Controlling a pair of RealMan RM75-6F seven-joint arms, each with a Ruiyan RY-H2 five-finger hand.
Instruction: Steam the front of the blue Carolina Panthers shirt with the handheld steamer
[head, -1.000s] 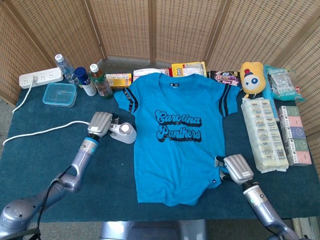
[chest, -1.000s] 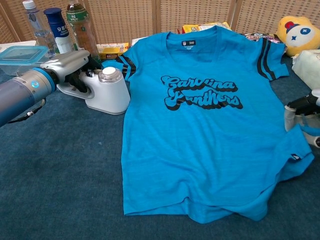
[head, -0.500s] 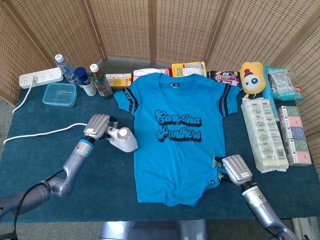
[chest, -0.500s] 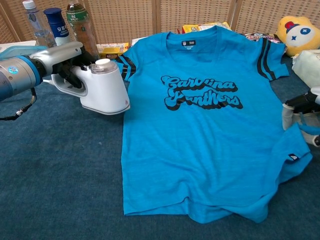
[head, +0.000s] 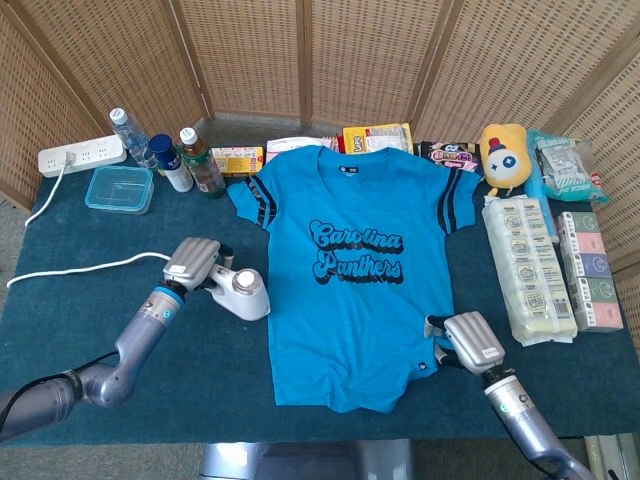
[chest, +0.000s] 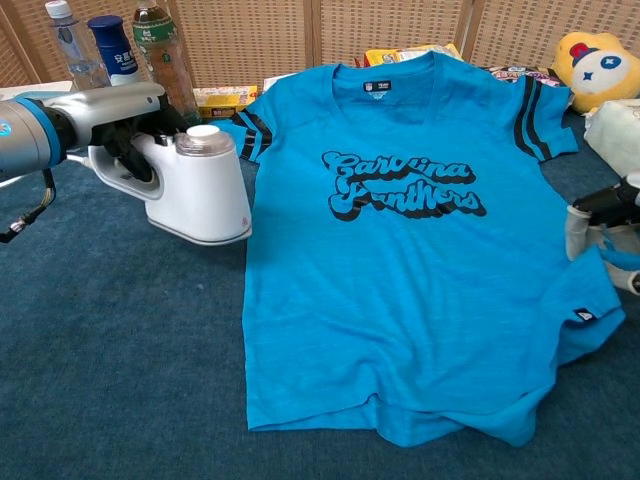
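My right hand (head: 474, 340) sits near the front edge of the desk (head: 90, 330), toward the right corner, pressed against the lower right hem of the blue Carolina Panthers shirt (head: 352, 270); in the chest view its fingers (chest: 585, 215) touch the cloth's edge, but I cannot tell whether they pinch it or only rest there. The shirt lies flat, front up, across the middle of the desk, its collar toward the far edge and its bottom hem close to the front edge, slightly rumpled at the right corner of the hem.

My left hand (head: 195, 262) grips the handle of the white handheld steamer (head: 240, 293), fingers wrapped through the handle loop. The steamer is just beside the shirt's left side, near the sleeve, tilted, its base lifted off the desk. A white cord (head: 75, 270) trails from there toward the left edge.

Along the far edge stand bottles (head: 190, 160), a clear lidded container (head: 119, 188) and a power strip (head: 82, 156) at the left corner, snack packets (head: 377, 138) behind the collar, and a yellow plush toy (head: 505, 155) with tissue packs (head: 526, 265) down the right edge.
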